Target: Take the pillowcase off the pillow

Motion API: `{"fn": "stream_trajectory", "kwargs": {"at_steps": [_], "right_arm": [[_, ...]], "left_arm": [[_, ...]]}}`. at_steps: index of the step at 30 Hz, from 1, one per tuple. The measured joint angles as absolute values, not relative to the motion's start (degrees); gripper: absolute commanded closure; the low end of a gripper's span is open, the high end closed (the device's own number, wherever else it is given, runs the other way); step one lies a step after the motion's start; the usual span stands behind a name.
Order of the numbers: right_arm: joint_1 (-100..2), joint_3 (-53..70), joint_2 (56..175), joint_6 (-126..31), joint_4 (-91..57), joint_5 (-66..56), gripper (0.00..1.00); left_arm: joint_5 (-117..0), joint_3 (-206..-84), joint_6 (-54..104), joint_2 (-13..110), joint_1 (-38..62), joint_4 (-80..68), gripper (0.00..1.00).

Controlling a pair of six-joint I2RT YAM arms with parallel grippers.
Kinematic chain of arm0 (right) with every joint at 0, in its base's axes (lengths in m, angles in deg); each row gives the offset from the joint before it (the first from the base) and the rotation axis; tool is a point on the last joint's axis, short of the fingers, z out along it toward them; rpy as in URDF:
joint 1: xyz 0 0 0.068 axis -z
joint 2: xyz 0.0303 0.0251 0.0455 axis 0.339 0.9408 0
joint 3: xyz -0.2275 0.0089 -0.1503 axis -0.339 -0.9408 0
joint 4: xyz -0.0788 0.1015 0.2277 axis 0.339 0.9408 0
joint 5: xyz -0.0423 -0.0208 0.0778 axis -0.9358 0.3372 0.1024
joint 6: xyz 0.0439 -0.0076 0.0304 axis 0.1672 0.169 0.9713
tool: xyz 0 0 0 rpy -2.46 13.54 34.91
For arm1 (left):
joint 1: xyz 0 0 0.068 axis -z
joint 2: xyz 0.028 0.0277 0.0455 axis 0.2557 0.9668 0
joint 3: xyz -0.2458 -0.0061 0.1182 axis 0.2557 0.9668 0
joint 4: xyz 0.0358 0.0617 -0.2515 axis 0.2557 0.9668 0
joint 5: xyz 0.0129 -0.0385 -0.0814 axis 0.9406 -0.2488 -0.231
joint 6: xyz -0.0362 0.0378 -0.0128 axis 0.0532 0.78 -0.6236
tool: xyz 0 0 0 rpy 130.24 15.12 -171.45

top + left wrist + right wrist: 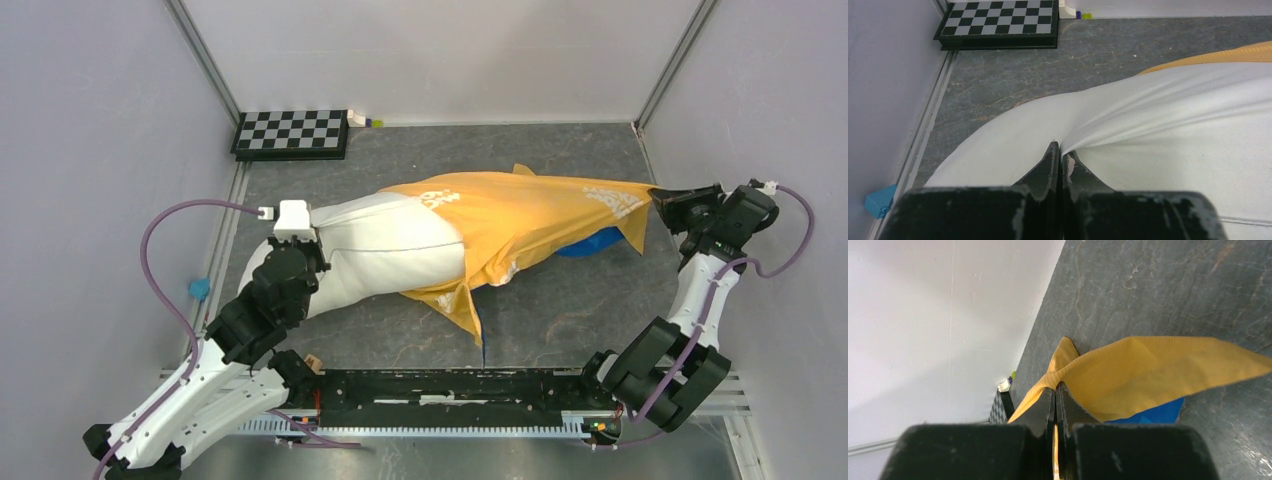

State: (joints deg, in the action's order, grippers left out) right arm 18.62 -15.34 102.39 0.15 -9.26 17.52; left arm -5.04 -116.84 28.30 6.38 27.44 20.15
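Left claw (pixel 1058 147) pinches pillow (pixel 1173 125); right claw (pixel 1055 387) pinches pillowcase (pixel 1148 365), which hides pillow's other end.

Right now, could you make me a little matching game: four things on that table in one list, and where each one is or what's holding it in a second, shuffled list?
Things:
1. pillow
2. pillowcase
3. checkerboard
4. small blue block

Places or states:
A. lying flat in the far left corner
B. orange corner pinched by the shut right gripper
C. on its own, just left of the left arm
D. white fabric pinched by the shut left gripper

Pairs: 1-D, 2-B, 3-A, 4-C.
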Motion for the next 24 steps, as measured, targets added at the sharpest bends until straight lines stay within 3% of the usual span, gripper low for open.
{"fn": "stream_trajectory", "kwargs": {"at_steps": [8, 14, 15, 16, 17, 18, 19, 21, 24], "right_arm": [[21.46, -13.4, 101.94, -0.16, -8.38, 17.96, 1.0], [23.06, -12.77, 98.31, -2.32, -10.11, 16.45, 0.98], [23.62, -13.75, 97.56, -2.73, -12.21, 16.43, 0.94], [24.11, -15.13, 96.84, -3.06, -14.24, 16.4, 0.84], [24.54, -16.77, 96.17, -3.3, -16.1, 16.43, 0.65], [24.8, -18.64, 95.6, -3.59, -17.85, 16.43, 0.39], [25.02, -20.57, 95.14, -3.81, -19.47, 16.54, 0.2], [25.26, -24.28, 94.5, -4.57, -22.09, 17.08, 0.05], [24.7, -27.58, 94.09, -6.78, -23.57, 18.0, 0.02]], "left_arm": [[-2.77, -116.86, 29.5, 6.18, 26.48, 19.34, 0.97], [-13.56, -117.67, 29.48, 4.35, 24.87, 23.67, 0.79], [-15.77, -118.0, 29.5, 4.24, 24.52, 24.54, 0.75], [-17.94, -118.39, 29.54, 4.17, 24.12, 25.24, 0.71], [-19.9, -118.87, 29.65, 4.13, 23.73, 25.96, 0.61], [-21.45, -119.38, 30.07, 4.04, 23.42, 26.51, 0.49], [-23.42, -119.97, 30.57, 4.06, 23.1, 27.01, 0.39], [-26.81, -121.1, 31.73, 4.3, 22.77, 27.93, 0.27], [-32.78, -123.57, 32.14, 5.46, 22.75, 29.33, 0.15]]}}
